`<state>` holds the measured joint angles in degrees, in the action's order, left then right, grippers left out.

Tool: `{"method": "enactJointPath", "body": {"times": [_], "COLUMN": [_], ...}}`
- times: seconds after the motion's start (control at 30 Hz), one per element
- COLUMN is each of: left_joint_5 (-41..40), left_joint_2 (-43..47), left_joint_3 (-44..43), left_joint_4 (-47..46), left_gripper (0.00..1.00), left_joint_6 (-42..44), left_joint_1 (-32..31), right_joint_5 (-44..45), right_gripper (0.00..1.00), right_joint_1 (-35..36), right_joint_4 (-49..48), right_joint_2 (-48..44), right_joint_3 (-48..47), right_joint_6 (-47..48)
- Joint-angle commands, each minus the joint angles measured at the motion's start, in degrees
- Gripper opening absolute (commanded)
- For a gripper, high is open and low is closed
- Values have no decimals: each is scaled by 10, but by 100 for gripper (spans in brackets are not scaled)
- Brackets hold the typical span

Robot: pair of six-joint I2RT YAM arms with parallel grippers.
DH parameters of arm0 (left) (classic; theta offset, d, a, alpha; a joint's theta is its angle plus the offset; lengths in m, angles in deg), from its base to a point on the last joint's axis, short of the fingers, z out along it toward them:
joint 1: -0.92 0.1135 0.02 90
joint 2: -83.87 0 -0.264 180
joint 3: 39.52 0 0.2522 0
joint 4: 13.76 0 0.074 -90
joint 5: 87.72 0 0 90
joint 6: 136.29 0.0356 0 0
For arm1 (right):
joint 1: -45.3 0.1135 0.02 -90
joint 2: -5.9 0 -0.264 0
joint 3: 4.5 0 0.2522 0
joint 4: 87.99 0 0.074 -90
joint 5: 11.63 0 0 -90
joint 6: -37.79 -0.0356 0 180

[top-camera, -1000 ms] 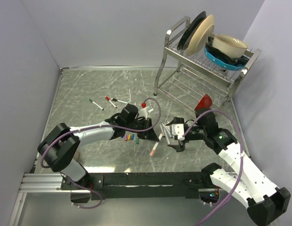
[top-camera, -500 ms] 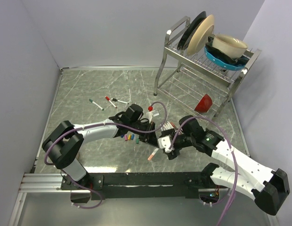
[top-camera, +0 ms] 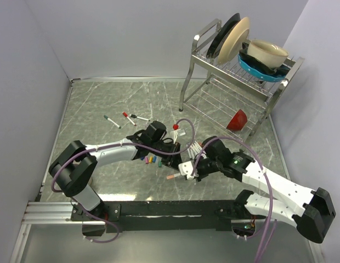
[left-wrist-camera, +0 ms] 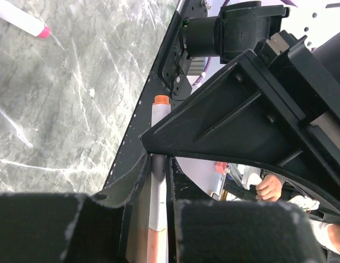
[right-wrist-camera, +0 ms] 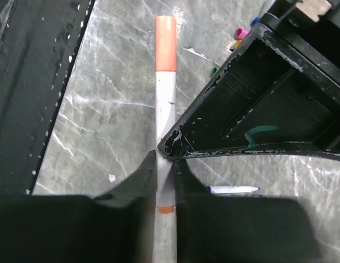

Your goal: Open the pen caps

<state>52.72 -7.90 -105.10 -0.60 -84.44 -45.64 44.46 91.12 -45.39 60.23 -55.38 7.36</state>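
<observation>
A white-barrelled pen (right-wrist-camera: 165,109) with a long salmon-orange cap (right-wrist-camera: 165,44) is held off the table between both arms. My right gripper (right-wrist-camera: 165,161) is shut on the barrel near its small orange end. My left gripper (left-wrist-camera: 158,164) is shut on the same pen (left-wrist-camera: 158,192), with the cap (left-wrist-camera: 156,246) lying back between its fingers. From above, the left gripper (top-camera: 174,161) and the right gripper (top-camera: 187,170) meet tip to tip, and the cap (top-camera: 170,177) pokes out at the lower left. The cap sits on the barrel. Several loose pen caps (top-camera: 151,160) lie below the left forearm.
Three capped pens (top-camera: 128,118) lie at the back left. An uncapped pen (right-wrist-camera: 233,189) lies under the right gripper. A dish rack (top-camera: 236,71) with plates and a red bowl (top-camera: 237,119) stand at the back right.
My right arm has moved left to the pen hanging from the left gripper and its jaws have gone from open to shut on the barrel. The pen has swung flatter.
</observation>
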Motion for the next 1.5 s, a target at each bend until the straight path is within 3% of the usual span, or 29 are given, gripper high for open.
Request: {"method": "enactJointPath", "body": {"times": [0.0,0.1,0.13,0.27,0.33,0.4,0.53,0.73,0.97,1.37,1.47], "left_joint_5": [-13,-47,-61,-146,-206,-258,-371,-437,-455,-455,-463], "left_joint_2": [50,96,109,204,235,278,341,420,400,342,331], "left_joint_3": [-1,19,23,48,67,93,168,282,303,305,295], "left_joint_4": [-44,-60,-60,-48,-50,-60,-125,-266,-335,-396,-399], "left_gripper": [3,24,40,66,86,92,95,94,91,71,62], "left_joint_6": [-10,-24,-25,-27,-32,-44,-105,-214,-266,-287,-282], "left_joint_1": [4,24,35,55,64,65,66,66,65,50,39], "right_joint_5": [-12,-17,-18,-16,-20,-34,-78,-97,-101,-60,-52], "right_gripper": [0,0,0,0,0,0,0,0,0,0,0], "right_joint_1": [8,8,7,1,-6,-23,-65,-109,-109,-109,-109], "right_joint_4": [-6,-5,-5,-5,-3,-12,-48,-137,-165,-216,-222], "right_joint_2": [7,1,1,4,6,6,2,21,59,68,73], "right_joint_3": [-16,-20,-24,-43,-56,-64,-79,-75,-77,-61,-61], "right_joint_6": [-7,-18,-23,-60,-78,-114,-227,-392,-431,-480,-488]}}
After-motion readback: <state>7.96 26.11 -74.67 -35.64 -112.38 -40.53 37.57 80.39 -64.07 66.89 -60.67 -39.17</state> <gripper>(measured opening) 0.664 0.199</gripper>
